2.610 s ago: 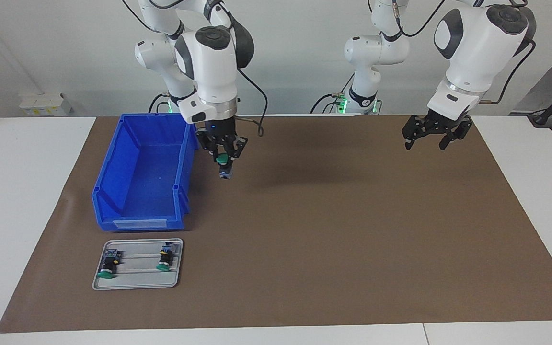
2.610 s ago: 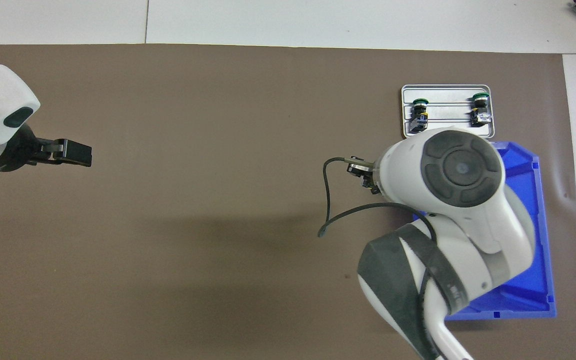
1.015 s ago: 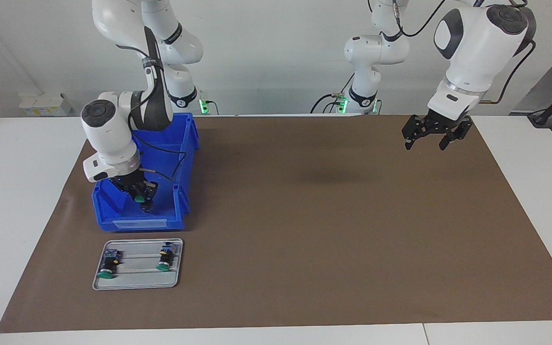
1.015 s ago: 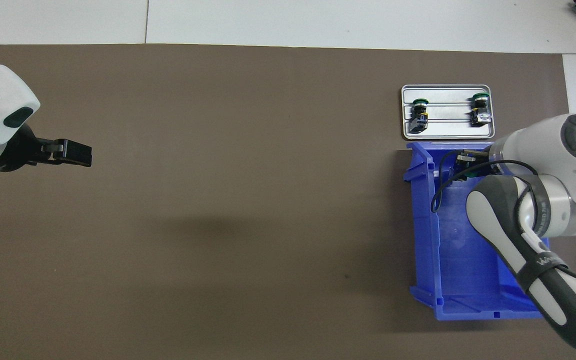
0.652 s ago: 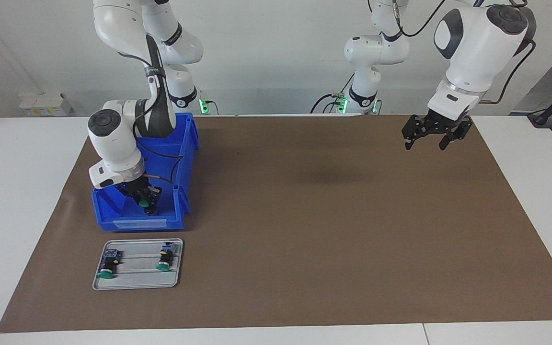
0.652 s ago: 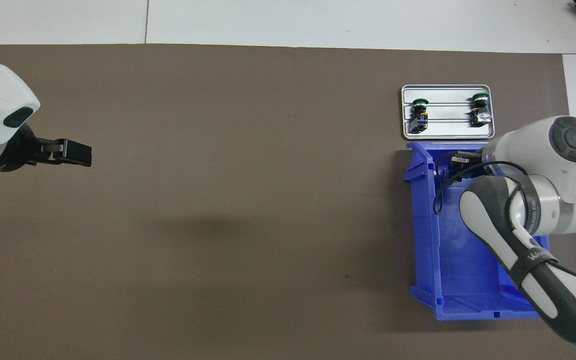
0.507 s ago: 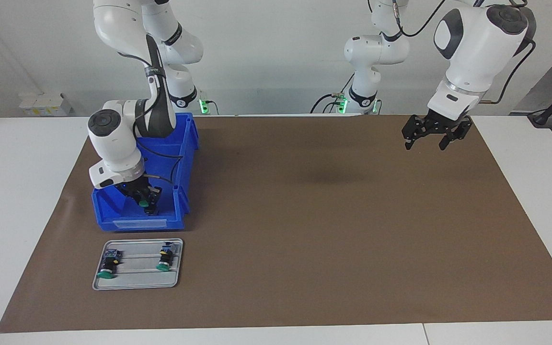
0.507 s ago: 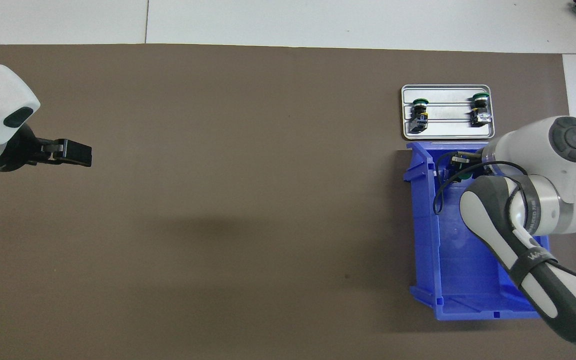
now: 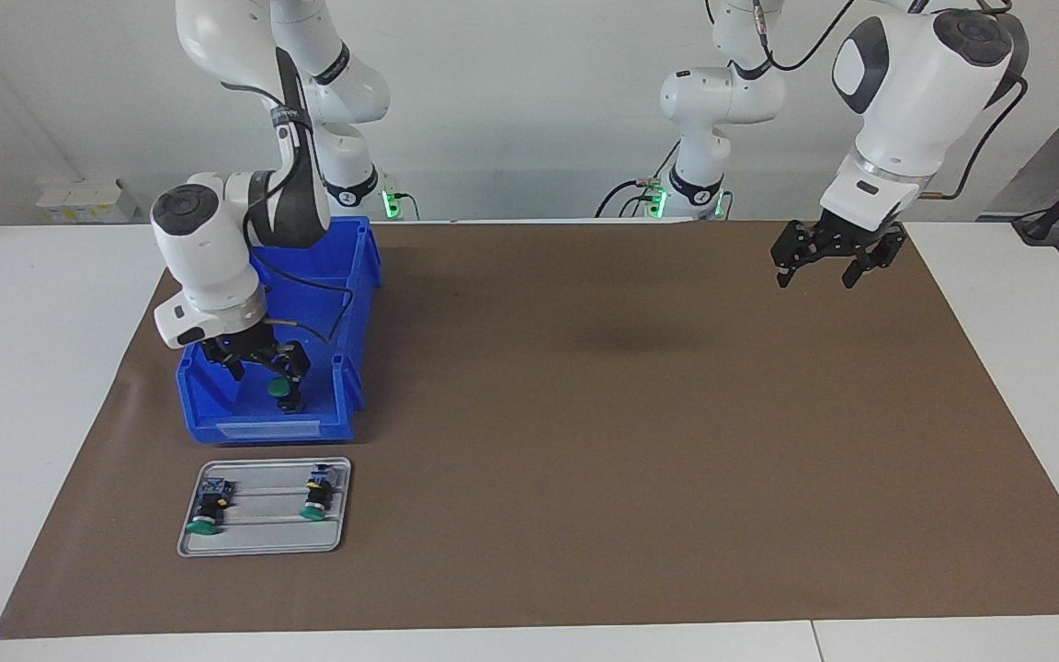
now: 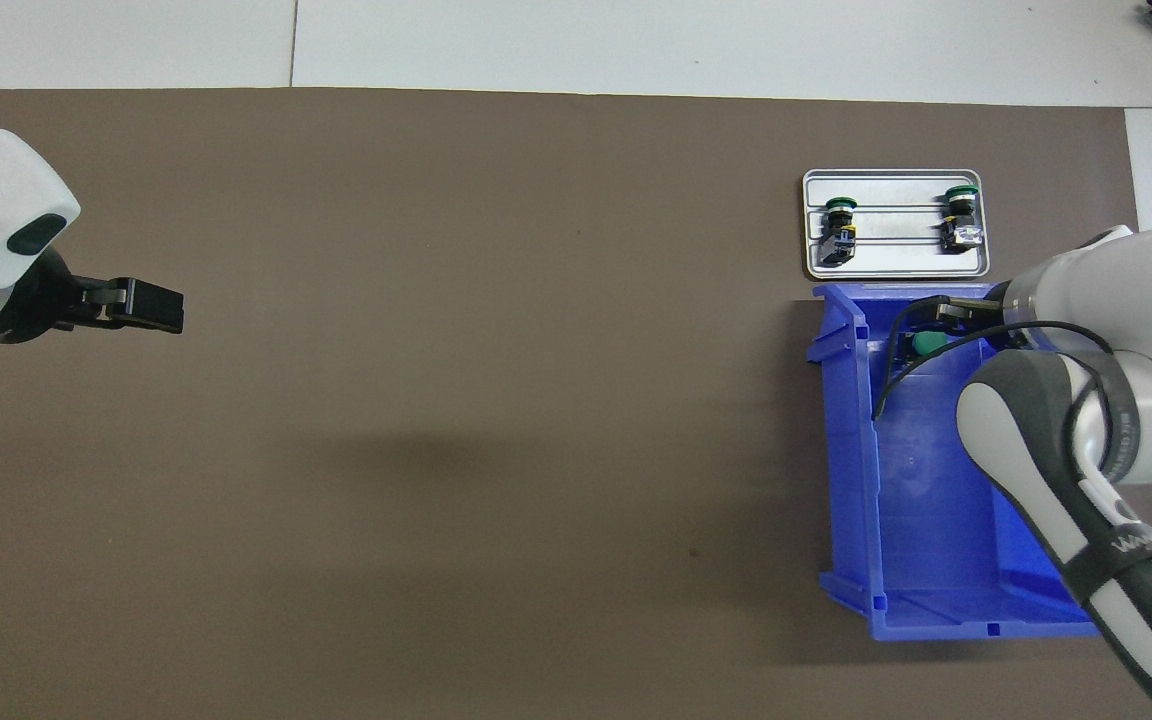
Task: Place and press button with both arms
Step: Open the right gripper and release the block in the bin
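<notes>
Right gripper (image 9: 258, 360) sits over the end of the blue bin (image 9: 217, 418) farthest from the robots, fingers spread apart and holding nothing. Green-capped button (image 9: 283, 390) is in the bin just under the finger toward the table's middle; I cannot tell whether that finger touches it. In the overhead view the button (image 10: 926, 343) lies close to the bin's wall next to the tray.

Left gripper (image 9: 825, 253) hangs over bare mat (image 9: 640, 441) at the left arm's end of the table, fingers spread, empty. That arm waits.

Step in hand, as I read it: placing looks done, button let go in the bin; pressing not yet done. Next move calls for the right gripper to clear the bin without knocking the button, then one arm comes down on the green cap while the other steadies the part or the bin. A loose button against a wall may roll or tip under a press.

Orientation: from overhead the cap shows more as a full round than a side profile, so I judge the button roughly upright, cap up. Not certain; cable and wrist hide the base.

Two more green-capped buttons (image 9: 205, 507) (image 9: 316, 494) lie on the grey tray (image 9: 263, 544), farther from the robots than the bin, untouched.
</notes>
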